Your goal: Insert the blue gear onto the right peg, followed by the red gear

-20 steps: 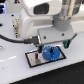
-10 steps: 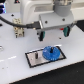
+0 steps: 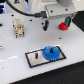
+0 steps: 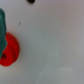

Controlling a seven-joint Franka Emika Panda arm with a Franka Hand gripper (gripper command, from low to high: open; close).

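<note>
Landmark: plate (image 3: pixel 31 62), a flat grey rectangle with a black rim, lying on the white table (image 3: pixel 15 50) nearest the camera in the exterior view. Surface looks matte; edges straight.

Blue gear (image 3: pixel 52 52) sits on the plate's end toward the exterior view's right. Bright blue toothed disc, flat, with a dark peg tip sticking up at the centre; its teeth overhang the plate rim a little. The right peg is through that gear, its dark tip visible. Left peg (image 3: pixel 38 53), a thin dark upright pin, stands bare on the plate just beside the blue gear, toward the exterior view's left.

Beyond the plate, toward the left: a small cream and brown blocky object (image 3: pixel 19 27) stands upright on the table, well apart from the plate. Too blurred to tell what it is.

Farther back, beyond the plate's right end: red gear (image 3: pixel 65 24), small, round, bright red, thick-looking, lies by the gripper (image 3: pixel 56 22). Gripper is white-bodied with dark fingers, hanging above the table past the blue gear. One dark finger (image 3: pixel 46 24) shows clearly; the other shows just behind the red gear. The jaws stand wide open and do not hold the red gear.

Wrist view: red gear (image 4: pixel 8 50) at the frame edge, toothed outline visible, on plain white table (image 4: pixel 50 45). A teal blurred shape (image 4: pixel 2 27) overlaps it; very blurred, identity unclear.
</note>
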